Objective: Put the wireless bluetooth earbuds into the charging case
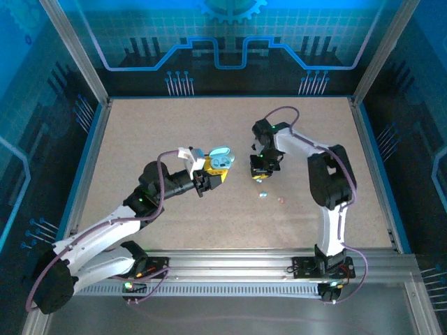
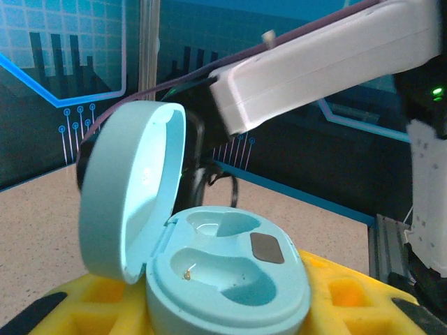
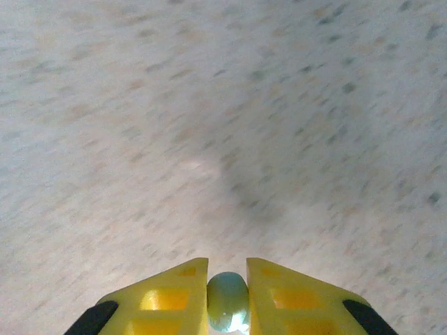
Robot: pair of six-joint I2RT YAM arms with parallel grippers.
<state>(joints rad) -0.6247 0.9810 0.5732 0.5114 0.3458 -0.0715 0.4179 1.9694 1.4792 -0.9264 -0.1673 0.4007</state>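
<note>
Table (image 1: 140, 139): speckled tan board, with both arms reaching over the middle of it.

Left claw (image 1: 211, 176): closed narrowly on the base of the charging case (image 2: 230, 286). Holds it off the table, facing the right arm.

Lid (image 2: 129, 188): swung fully open and standing up at one side.

Wells (image 2: 216, 269): both bare on the left wrist view, with nothing seated.

Right claw (image 3: 227, 276): yellow fingers drawn almost together, pinching a pale bluish-white earbud (image 3: 228, 307) at the tips. Sits to the right of the case and apart from it. Appears just clear of the table, though blur on the right wrist view prevents certainty.

Loose on the table, near the right claw on the side toward the arm bases: one bluish earbud (image 1: 262, 195) and one pinkish earbud (image 1: 281, 199), close together.

Progress, judged: early.
- Done: case opened and presented, one earbud picked up.
- Not yet done: any insertion.
- Left: carry the held piece across, seat it in a well, then fetch the loose ones.
</note>
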